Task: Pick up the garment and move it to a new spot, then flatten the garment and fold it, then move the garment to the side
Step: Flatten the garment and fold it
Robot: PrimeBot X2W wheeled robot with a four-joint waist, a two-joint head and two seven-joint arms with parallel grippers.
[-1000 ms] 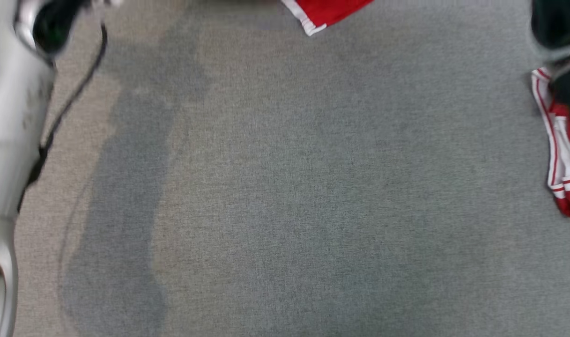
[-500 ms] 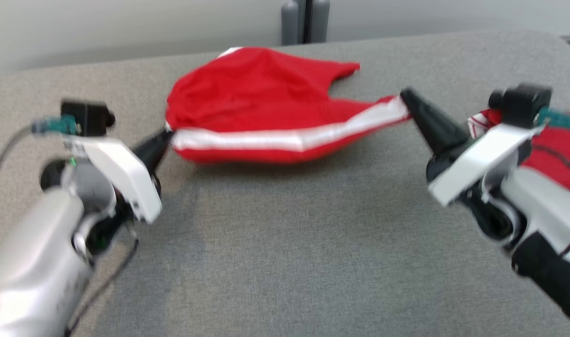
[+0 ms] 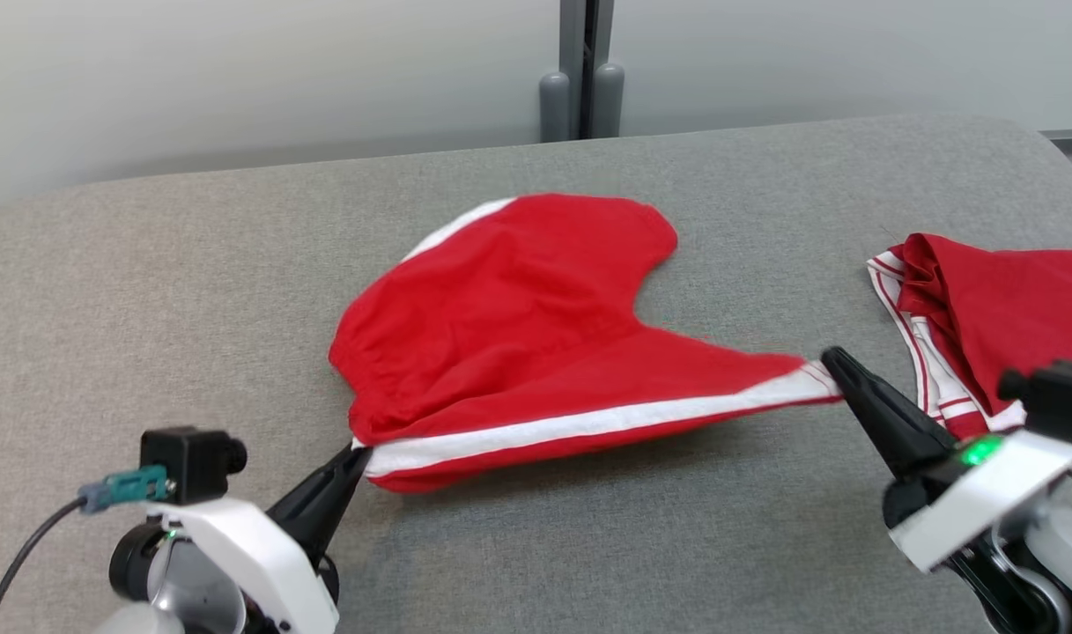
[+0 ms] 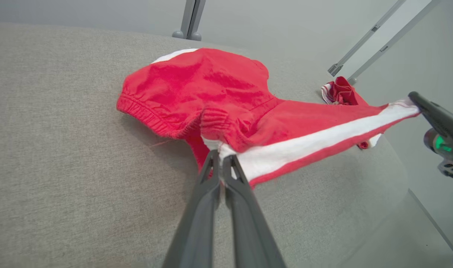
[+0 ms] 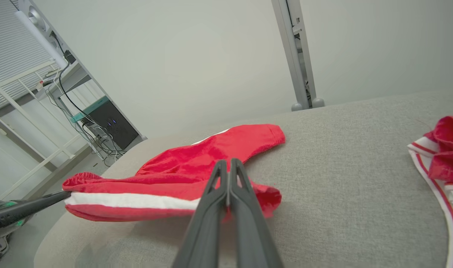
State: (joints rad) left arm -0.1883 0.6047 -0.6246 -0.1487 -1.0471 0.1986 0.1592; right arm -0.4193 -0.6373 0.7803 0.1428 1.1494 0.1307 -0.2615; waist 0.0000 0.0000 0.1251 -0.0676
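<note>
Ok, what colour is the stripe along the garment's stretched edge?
White stripe on a red garment; clearest in the left wrist view.

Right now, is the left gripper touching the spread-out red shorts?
Touching. In the left wrist view the left gripper has its jaws shut on the white-striped corner of the shorts.

Grey upholstered table (image 3: 192,264) holds garment (image 3: 518,308) and second garment (image 3: 1002,308).

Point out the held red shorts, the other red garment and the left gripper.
shorts (image 3: 509,299): head view, middle of the red panel.
other garment (image 3: 1002,308): head view, its red fold.
left gripper (image 3: 358,453): head view, fingertips at the white stripe's end.
</note>
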